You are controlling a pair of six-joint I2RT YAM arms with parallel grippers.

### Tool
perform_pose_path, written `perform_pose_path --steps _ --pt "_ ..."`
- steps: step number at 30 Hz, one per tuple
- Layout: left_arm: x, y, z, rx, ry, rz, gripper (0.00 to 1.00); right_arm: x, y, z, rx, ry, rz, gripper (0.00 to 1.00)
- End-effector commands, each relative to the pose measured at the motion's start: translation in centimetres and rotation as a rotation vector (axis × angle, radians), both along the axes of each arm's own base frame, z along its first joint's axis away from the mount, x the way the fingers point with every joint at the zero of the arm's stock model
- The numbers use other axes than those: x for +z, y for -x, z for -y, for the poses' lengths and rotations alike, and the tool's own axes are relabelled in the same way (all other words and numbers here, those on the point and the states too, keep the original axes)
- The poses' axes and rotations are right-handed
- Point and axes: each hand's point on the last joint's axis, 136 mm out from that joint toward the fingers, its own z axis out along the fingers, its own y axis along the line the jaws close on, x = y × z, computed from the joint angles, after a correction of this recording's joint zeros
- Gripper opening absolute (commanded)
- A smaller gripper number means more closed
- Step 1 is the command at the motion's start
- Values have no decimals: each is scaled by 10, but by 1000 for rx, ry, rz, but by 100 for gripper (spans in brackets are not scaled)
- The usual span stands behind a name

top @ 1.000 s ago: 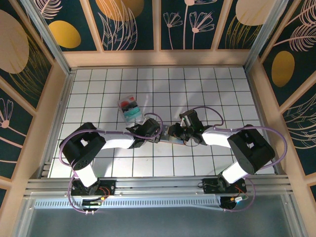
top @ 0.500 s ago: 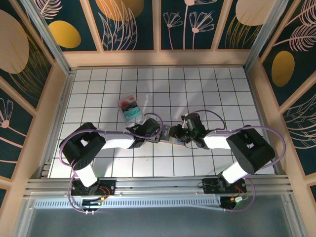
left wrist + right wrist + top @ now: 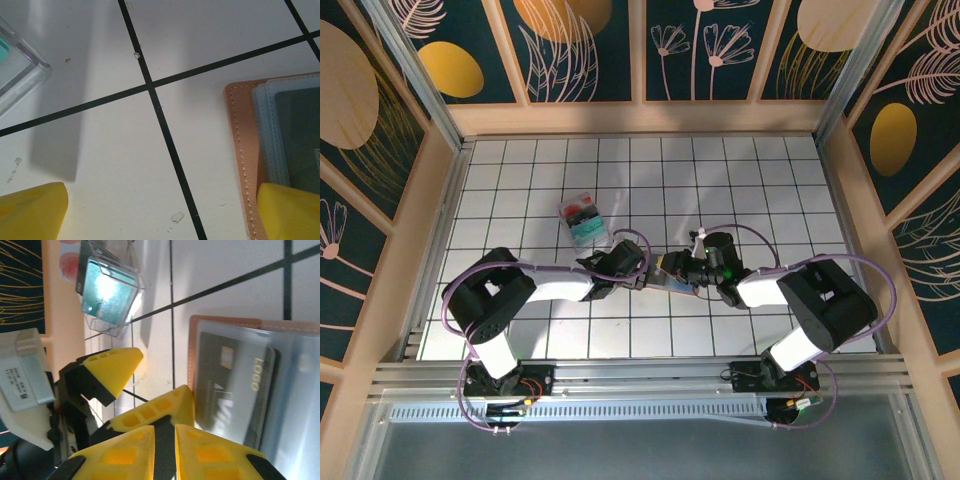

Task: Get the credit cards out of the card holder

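The card holder (image 3: 192, 355) lies open on the tiled table, tan leather with grey-blue pockets; it also shows between the two grippers (image 3: 666, 270). A dark credit card (image 3: 232, 385) with a chip sits in its clear pocket, and its corner (image 3: 300, 135) shows in the left wrist view. My left gripper (image 3: 162, 212) is wide open, with its right fingertip (image 3: 290, 210) pressed on the card holder's stitched edge (image 3: 241, 145). My right gripper (image 3: 164, 429) hovers beside that finger, jaws almost together, with nothing visible between them.
A clear plastic box (image 3: 585, 222) with teal and red contents lies behind the left gripper (image 3: 642, 270), close to it (image 3: 15, 70). The right gripper (image 3: 688, 272) faces the left one across the card holder. Wooden walls ring the table.
The right wrist has rolled and shifted slightly right over the card holder, and its jaws have narrowed a little. The left arm has stayed still.
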Motion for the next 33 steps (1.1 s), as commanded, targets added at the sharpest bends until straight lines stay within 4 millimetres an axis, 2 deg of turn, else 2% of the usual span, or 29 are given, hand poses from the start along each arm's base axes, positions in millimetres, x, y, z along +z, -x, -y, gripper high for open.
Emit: perform_pose_path --steps 1,8,14,18,26,33 --pt "-16 12 1 -24 -32 -58 97 2 -4 -2 1 -13 6 19" --pt "-13 12 -5 4 -35 -55 97 -16 -1 22 -79 163 -57 20" --pt "-11 10 -5 18 -36 -55 97 -13 3 36 -115 247 -59 24" --pt "-11 9 -4 19 -36 -58 97 -15 4 32 -103 230 -64 24" --pt "-13 9 -5 25 -38 -62 98 -24 5 11 -50 211 -76 24" --pt "-14 11 -5 27 -32 -64 98 -25 3 6 -42 194 -77 23"
